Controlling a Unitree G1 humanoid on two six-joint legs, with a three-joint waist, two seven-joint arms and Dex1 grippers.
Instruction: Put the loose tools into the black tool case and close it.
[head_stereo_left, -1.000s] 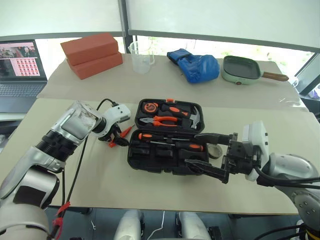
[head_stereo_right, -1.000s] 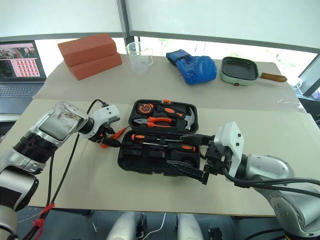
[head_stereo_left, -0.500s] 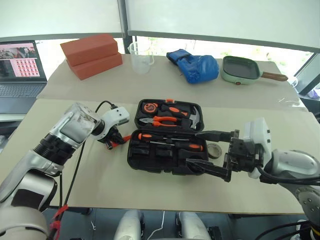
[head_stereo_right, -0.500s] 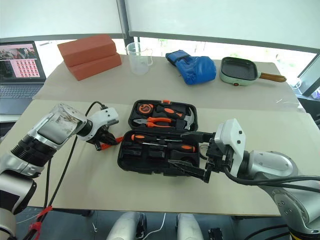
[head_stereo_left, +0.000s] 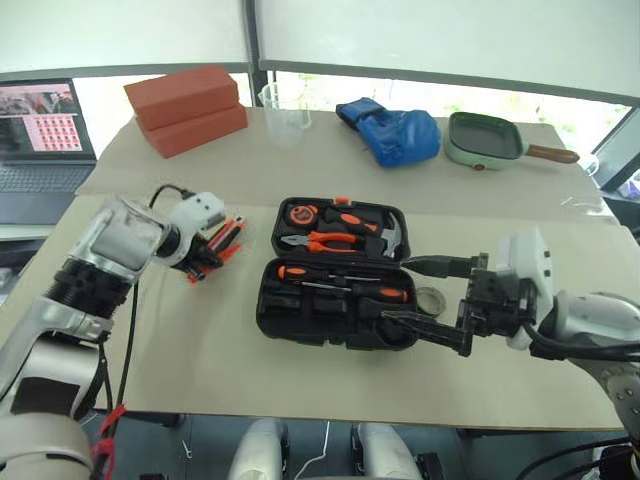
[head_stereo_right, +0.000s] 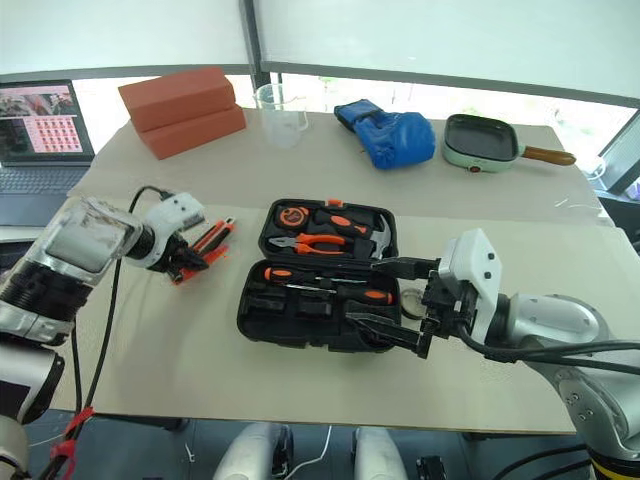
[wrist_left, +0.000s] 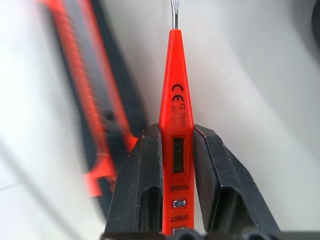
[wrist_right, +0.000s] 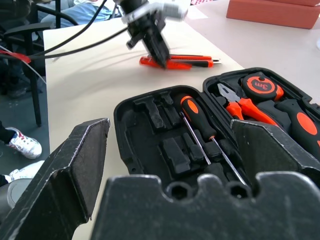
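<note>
The black tool case (head_stereo_left: 300, 318) lies open mid-table. Two orange-and-black screwdrivers (head_stereo_left: 330, 272) rest in its near half; pliers, a hammer and a tape measure fill the far half. My left gripper (head_stereo_left: 207, 255) hovers left of the case, shut on the slim orange tester screwdriver (wrist_left: 176, 90). Directly under it, the orange-black utility knife (wrist_right: 185, 63) lies on the table. My right gripper (head_stereo_left: 392, 290) stands wide open over the case's near right corner, holding nothing. A small grey tape roll (head_stereo_left: 433, 297) sits on the table just right of the case.
On the far table stand two red bricks (head_stereo_left: 185, 108), a clear measuring cup (head_stereo_left: 285, 105), a blue glove (head_stereo_left: 390, 130) and a green square pan (head_stereo_left: 485, 138). A laptop (head_stereo_left: 40, 135) sits at the far left. A black cable trails from my left wrist.
My left gripper has closed on the tester screwdriver, lifted it off the table and drawn away from the case to the left. The right gripper has stayed put.
</note>
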